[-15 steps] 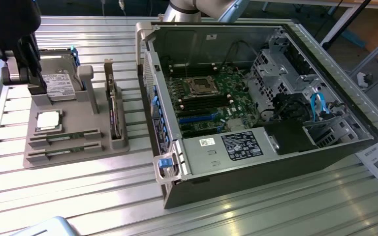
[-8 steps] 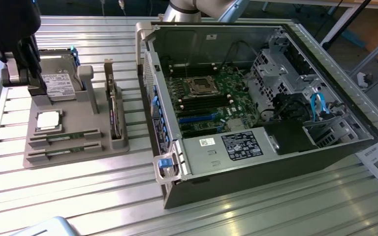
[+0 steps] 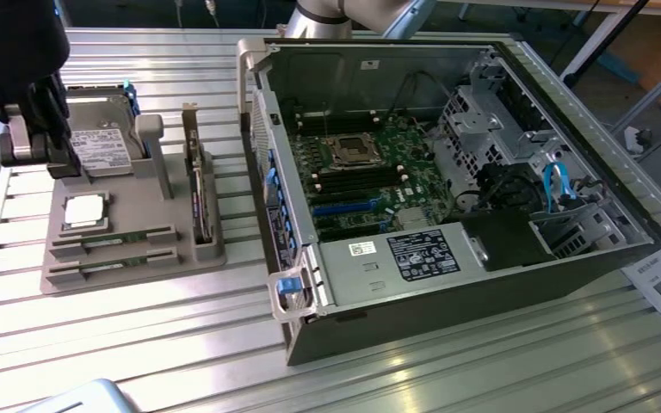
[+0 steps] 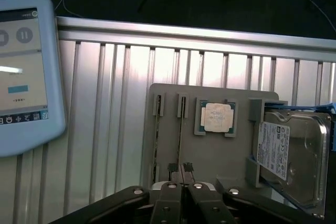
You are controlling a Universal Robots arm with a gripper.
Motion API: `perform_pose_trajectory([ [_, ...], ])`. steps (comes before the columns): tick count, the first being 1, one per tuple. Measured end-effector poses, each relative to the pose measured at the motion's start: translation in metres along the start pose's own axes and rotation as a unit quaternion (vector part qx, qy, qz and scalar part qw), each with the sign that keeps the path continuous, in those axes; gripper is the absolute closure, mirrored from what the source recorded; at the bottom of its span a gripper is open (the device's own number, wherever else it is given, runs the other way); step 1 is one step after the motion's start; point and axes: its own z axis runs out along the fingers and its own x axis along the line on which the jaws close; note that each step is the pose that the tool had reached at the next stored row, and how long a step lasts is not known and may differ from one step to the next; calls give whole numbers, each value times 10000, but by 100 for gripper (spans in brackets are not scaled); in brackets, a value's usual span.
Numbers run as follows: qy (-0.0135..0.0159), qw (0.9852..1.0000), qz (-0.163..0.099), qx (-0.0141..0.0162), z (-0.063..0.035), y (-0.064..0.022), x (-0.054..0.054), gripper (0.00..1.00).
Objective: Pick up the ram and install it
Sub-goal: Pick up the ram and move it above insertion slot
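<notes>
Two ram sticks lie on edge in the slots of a grey holder: one ram stick and another beside it. My gripper hangs above the holder's hard-drive end, apart from the ram, with its fingers shut together and nothing between them. In the wrist view the fingertips sit over the near end of the ram slots. The open computer case lies at the exterior view's right, its motherboard showing dark memory slots.
The holder also carries a silver CPU chip, a hard drive and an upright expansion card. A tablet lies on the slatted metal table. Cables and drive cages crowd the case's right side.
</notes>
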Motion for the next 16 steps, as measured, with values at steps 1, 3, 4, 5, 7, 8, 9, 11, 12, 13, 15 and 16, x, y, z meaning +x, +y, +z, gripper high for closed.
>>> perform_pose_trajectory([
  [1, 0, 10000, 0, 0, 0, 1, 7, 90],
  [3, 0, 10000, 1, 0, -1, 1, 11, 90],
  [4, 0, 10000, 1, 0, 0, 1, 12, 90],
  [5, 0, 10000, 0, 0, 0, 1, 12, 90],
  [7, 0, 10000, 0, 1, 7, 1, 13, 90],
  [8, -1, 10000, 0, 2, 16, 1, 13, 90],
  [9, 0, 10000, 0, 3, 28, 0, 15, 90],
  [11, 0, 10000, 0, 4, 58, -1, 20, 90],
  [12, 0, 10000, 0, 4, 81, -2, 23, 90],
  [13, 0, 10000, 0, 4, 101, -2, 27, 90],
  [15, 0, 10000, 0, 5, 145, -3, 37, 90],
  [16, 0, 10000, 0, 5, 159, -4, 40, 90],
])
